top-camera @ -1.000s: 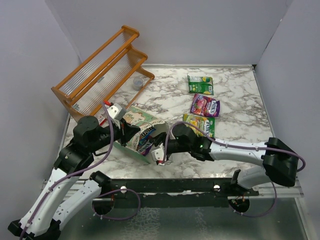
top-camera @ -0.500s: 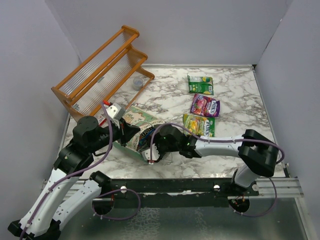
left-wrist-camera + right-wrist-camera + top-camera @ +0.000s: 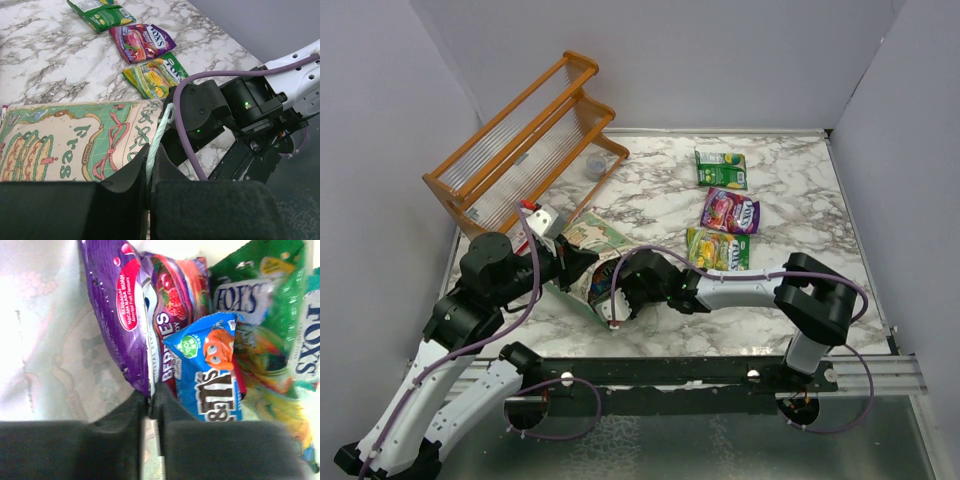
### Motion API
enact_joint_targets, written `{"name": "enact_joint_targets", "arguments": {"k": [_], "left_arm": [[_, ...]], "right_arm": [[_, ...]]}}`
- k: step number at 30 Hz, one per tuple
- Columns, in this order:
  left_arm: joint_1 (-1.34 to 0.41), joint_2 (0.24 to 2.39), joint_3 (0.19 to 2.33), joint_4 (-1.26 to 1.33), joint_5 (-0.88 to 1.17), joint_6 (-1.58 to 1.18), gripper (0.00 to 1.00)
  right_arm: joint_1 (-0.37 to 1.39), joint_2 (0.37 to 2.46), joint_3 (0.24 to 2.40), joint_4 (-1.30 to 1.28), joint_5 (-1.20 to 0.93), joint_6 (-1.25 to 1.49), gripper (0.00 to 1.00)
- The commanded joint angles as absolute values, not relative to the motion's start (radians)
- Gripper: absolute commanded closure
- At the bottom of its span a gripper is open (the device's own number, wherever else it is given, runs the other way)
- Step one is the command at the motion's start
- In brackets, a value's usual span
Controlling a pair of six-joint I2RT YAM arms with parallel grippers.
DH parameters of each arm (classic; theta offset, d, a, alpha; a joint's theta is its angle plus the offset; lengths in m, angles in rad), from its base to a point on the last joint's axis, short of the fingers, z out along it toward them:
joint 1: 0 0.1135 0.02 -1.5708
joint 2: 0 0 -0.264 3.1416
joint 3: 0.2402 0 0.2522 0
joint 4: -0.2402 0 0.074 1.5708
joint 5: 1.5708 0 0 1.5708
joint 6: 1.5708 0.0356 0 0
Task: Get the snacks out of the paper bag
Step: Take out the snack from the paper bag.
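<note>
Near the bench's [image 3: 800, 200] near-left edge the paper bag [image 3: 75, 145] lies on its side, the left claw [image 3: 149, 170] pressed together on its string handle [image 3: 159, 135]. Inside, the right claw [image 3: 150, 410] is closing at a purple packet [image 3: 117, 305] beside a blue M&M's packet [image 3: 215, 375] and a green FOX'S packet [image 3: 260, 295]. Farther right lies a pink FOX'S packet [image 3: 730, 211]; an orange rack [image 3: 525, 140] stands far left.

The top view looks down from above and behind the arms over the whole white-and-grey marbled bench [image 3: 650, 200]. The left wrist view looks low past the left gripper [image 3: 149, 165] across the pale-green printed paper bag [image 3: 75, 145]; the green glossy packet [image 3: 100, 12] at that frame's top edge also shows in the top view. The right wrist view, very near, faces a purple glossy packet [image 3: 120, 305] above the right gripper [image 3: 152, 400].
</note>
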State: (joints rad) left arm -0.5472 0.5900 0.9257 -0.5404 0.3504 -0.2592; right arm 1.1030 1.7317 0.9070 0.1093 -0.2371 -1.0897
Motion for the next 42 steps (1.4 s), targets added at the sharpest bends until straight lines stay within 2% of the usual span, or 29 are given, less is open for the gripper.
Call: {"name": "enact_joint_targets", "arguments": {"k": [1, 18, 27, 34, 42], "left_arm": [[-0.548, 0.574, 0.951, -0.523, 0.336, -0.263, 1.00], [-0.548, 0.564, 0.938, -0.525, 0.265, -0.261, 1.00], [-0.548, 0.552, 0.953, -0.508, 0.162, -0.255, 1.00], [-0.548, 0.521, 0.953, -0.487, 0.078, -0.271, 1.00], [-0.548, 0.518, 0.978, -0.512, -0.055, -0.265, 1.00]], "right_arm": [[1.109, 1.702, 0.907, 0.162, -0.241, -1.085, 0.98], [1.109, 1.419, 0.835, 0.108, -0.318, -0.896, 0.99], [1.109, 1.260, 0.836, 0.063, -0.296, -0.798, 0.99], [1.109, 1.144, 0.823, 0.053, -0.354, -0.767, 0.99], [1.109, 0.958, 0.838, 0.072, -0.278, -0.731, 0.99]]}}
